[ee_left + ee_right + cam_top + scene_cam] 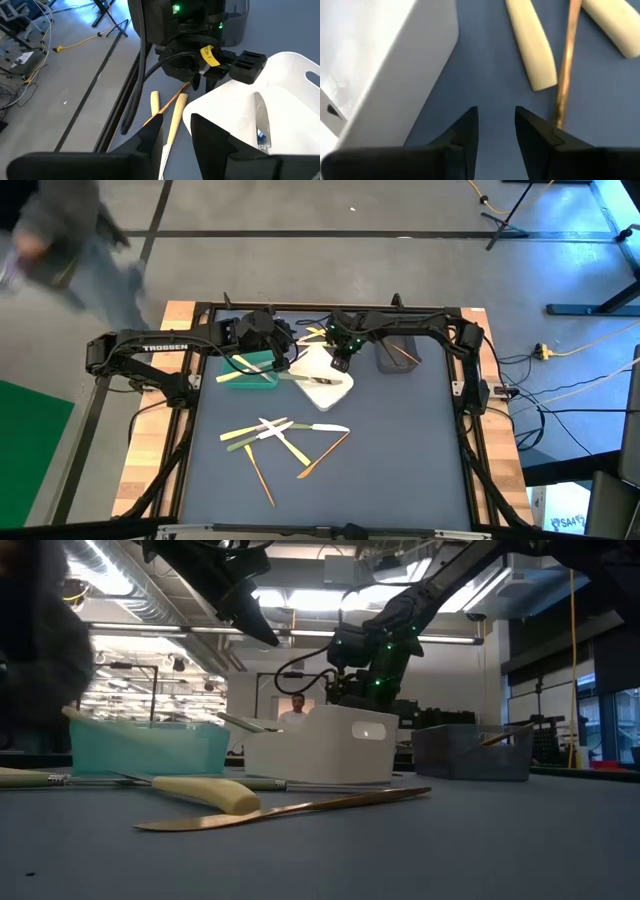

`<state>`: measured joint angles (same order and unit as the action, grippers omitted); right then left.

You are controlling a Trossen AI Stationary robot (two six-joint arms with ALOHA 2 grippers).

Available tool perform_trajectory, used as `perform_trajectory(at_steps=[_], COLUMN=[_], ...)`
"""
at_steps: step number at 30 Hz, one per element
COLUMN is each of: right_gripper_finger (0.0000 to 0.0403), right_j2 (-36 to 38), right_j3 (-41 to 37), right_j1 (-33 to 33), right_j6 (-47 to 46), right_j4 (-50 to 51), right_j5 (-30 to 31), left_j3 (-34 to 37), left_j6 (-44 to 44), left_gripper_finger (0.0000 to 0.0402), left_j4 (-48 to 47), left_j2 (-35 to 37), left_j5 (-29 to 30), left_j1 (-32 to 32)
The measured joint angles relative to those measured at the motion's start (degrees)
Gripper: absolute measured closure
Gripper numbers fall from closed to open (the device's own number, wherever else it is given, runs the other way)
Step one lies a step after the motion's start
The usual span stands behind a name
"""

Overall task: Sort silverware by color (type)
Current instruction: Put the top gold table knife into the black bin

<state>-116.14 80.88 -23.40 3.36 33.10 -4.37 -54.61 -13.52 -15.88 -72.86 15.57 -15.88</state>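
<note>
- Grey table point(400, 460), upper centre: white bin point(322, 375) between green bin point(250, 370) and grey bin point(398, 355).
- Silverware point(285, 442) lies scattered at lower centre.
- Left gripper point(283, 358) and right gripper point(340, 362), fingers apart and empty, flank the white bin.

We see a dark blue-grey table point(400, 460) edged in pale wood. On it stand a teal-green bin point(252, 374), a white bin point(330, 388) and a grey bin point(397, 354). The loose utensils point(283, 442) are pale yellow, light green, orange-brown and silver-white. Both arms are black; the right gripper point(340, 363) shows small green lights.
</note>
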Motion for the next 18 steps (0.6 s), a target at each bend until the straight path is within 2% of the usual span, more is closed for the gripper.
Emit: perform_trajectory(at_steps=[7,18], right_gripper_finger=[0.0285,0.0285], right_j2=[0.1,-0.3], right_j3=[4.0,4.2], right_j1=[-0.9,-4.3], right_j6=[1.9,3.0], right_j4=[1.8,5.4], right_j5=[2.7,3.8], left_j3=[0.0,0.0], left_j6=[0.0,0.0], left_gripper_finger=[0.0308,0.0308], left_j4=[0.0,0.0], left_j2=[0.0,0.0], left_j5=[0.0,0.0], left_j1=[0.0,0.0])
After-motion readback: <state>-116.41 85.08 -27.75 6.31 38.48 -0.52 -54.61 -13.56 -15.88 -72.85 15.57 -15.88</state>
